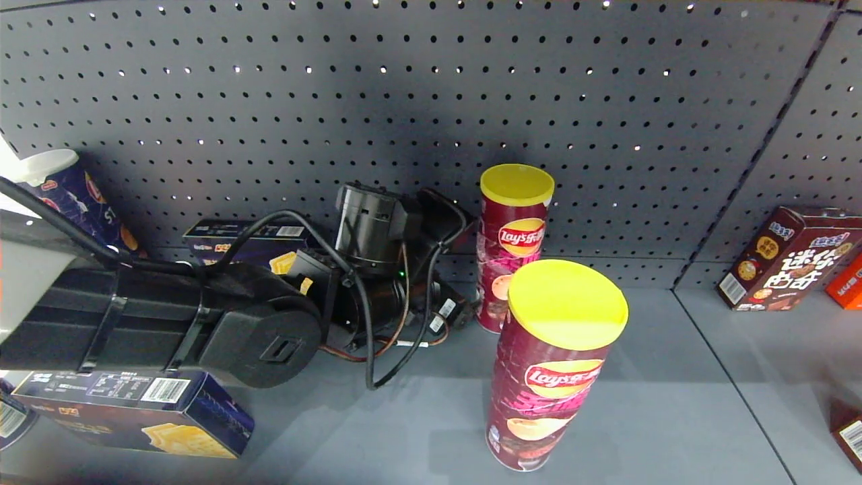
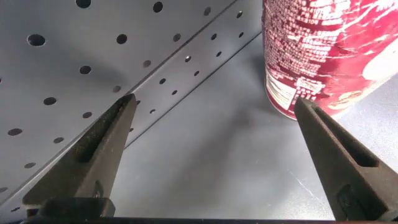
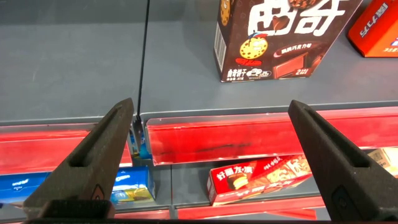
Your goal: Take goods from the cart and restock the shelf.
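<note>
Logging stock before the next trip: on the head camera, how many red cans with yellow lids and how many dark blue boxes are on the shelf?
Red cans with yellow lids: 2
Dark blue boxes: 2
Total: 4

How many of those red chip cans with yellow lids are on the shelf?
2. The front can stands toward the shelf edge; the rear can stands behind it, by the pegboard. The arm may hide more.
</note>
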Motion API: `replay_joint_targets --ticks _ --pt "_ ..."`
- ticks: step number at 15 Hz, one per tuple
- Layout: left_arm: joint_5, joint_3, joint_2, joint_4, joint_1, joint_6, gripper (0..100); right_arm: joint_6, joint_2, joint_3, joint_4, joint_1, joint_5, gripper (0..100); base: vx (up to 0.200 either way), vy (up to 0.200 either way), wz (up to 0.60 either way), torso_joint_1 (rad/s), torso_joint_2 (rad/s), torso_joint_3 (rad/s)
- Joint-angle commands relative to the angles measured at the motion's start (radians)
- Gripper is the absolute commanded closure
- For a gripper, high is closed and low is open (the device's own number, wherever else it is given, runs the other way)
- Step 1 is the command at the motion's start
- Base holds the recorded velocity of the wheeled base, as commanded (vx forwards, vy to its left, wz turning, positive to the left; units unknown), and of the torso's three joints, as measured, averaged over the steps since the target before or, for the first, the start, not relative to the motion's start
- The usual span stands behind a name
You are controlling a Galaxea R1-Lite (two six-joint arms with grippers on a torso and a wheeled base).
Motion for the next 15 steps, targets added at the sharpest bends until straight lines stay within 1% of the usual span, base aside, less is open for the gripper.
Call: replay_joint_targets --ticks 1,3,5,6,7,10,12,14,15 --pt "0.004 -0.001 -0.001 0.000 0.000 -0.001 0 0.000 0.002 0.000 0.000 0.000 0.000 0 0.000 0.000 0.00 0.000 0.00 0.000" --pt "0.004 0.004 -0.045 0.003 0.008 0.001 0 0.000 0.002 0.000 0.000 0.000 0.000 0 0.000 0.000 0.00 0.000 0.00 0.000" --pt "0.006 0.001 -0.142 0.079 0.017 0.001 0 0.000 0.002 0.000 0.000 0.000 0.000 0 0.000 0.000 0.00 0.000 0.00 0.000" --pt "0.004 -0.001 -0.237 0.150 0.031 0.002 0 0.000 0.002 0.000 0.000 0.000 0.000 0 0.000 0.000 0.00 0.000 0.00 0.000" --pt "0.004 0.010 -0.314 0.184 0.039 0.002 0 0.000 0.002 0.000 0.000 0.001 0.000 0 0.000 0.000 0.00 0.000 0.00 0.000" --pt "0.003 0.084 -0.551 0.250 0.065 -0.003 0 0.000 0.002 0.000 0.000 0.000 0.000 0 0.000 0.000 0.00 0.000 0.00 0.000" --pt "0.001 0.157 -0.686 0.253 0.096 -0.006 0 0.000 0.002 0.000 0.000 0.000 0.000 0 0.000 0.000 0.00 0.000 0.00 0.000" --pt "0.001 0.243 -0.812 0.246 0.077 -0.013 0 0.000 0.002 0.000 0.000 0.000 0.000 0 0.000 0.000 0.00 0.000 0.00 0.000" --pt "0.001 0.243 -0.812 0.246 0.077 -0.013 0 0.000 0.002 0.000 0.000 0.000 0.000 0 0.000 0.000 0.00 0.000 0.00 0.000"
